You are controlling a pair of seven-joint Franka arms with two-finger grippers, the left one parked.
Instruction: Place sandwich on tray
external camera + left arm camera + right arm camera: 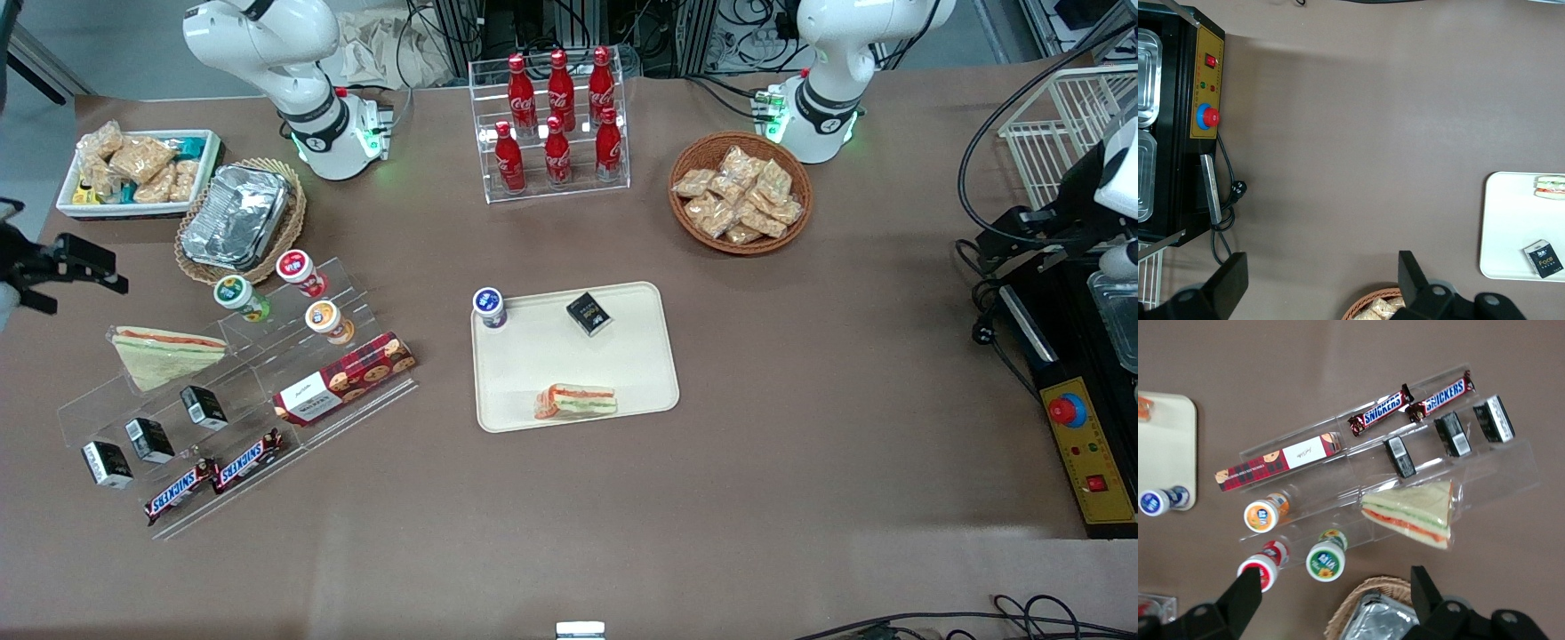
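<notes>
The sandwich (576,402) is a wrapped wedge with orange-red and green filling. It lies on the cream tray (622,356), at the tray edge nearest the front camera, and also shows in the left wrist view (1551,185). Its twin wedge (164,351) lies on the clear acrylic shelf (267,382) and shows in the right wrist view (1411,513). My right gripper (76,276) hangs high at the working arm's end of the table, beside the shelf. It is open and empty (1335,600), far from the tray.
The tray also holds a blue-lidded cup (489,307) and a black box (589,313). The shelf carries three cups, black boxes, a biscuit box (345,378) and Snickers bars (213,480). A foil container in a wicker basket (238,218), a white snack bin (138,173), a cola rack (556,124) and a snack basket (740,191) stand farther off.
</notes>
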